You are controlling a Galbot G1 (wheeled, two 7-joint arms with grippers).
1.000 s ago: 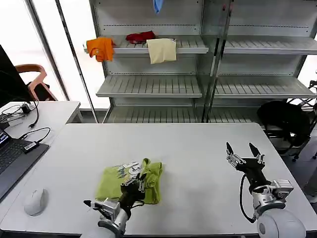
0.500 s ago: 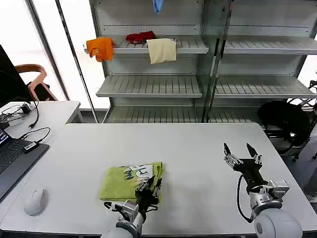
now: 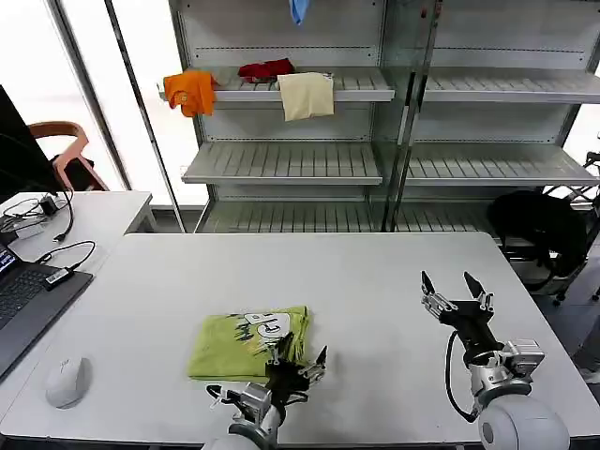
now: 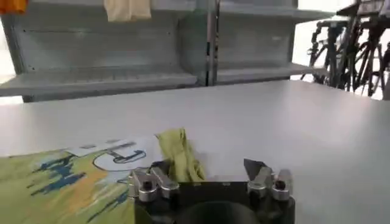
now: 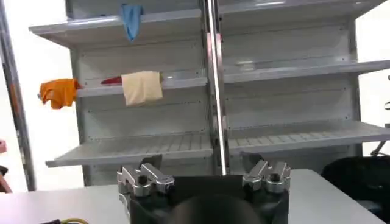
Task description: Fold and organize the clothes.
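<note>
Evidently found the lime T-shirt lying folded in a flat rectangle on the near left part of the white table, white graphic facing up. Saw the left gripper low over the table's near edge, jaws spread wide and holding nothing, with one finger right at the shirt's edge. Noted in the left wrist view a loose corner of the green cloth standing up just beside that finger, touching or nearly so; could not tell which. Saw the right gripper hovering over the table's near right part, well apart from the shirt, likewise wide open and empty.

Judged the raised corner the main hazard: could be caught by the near finger in any sideways or backward move, dragging the top layer open and spoiling the fold. Judged a closing of the jaws there equally risky, likely pinching only that corner and lifting the cloth unevenly. Reckoned a dragged shirt might also slide toward the table's near edge.
</note>
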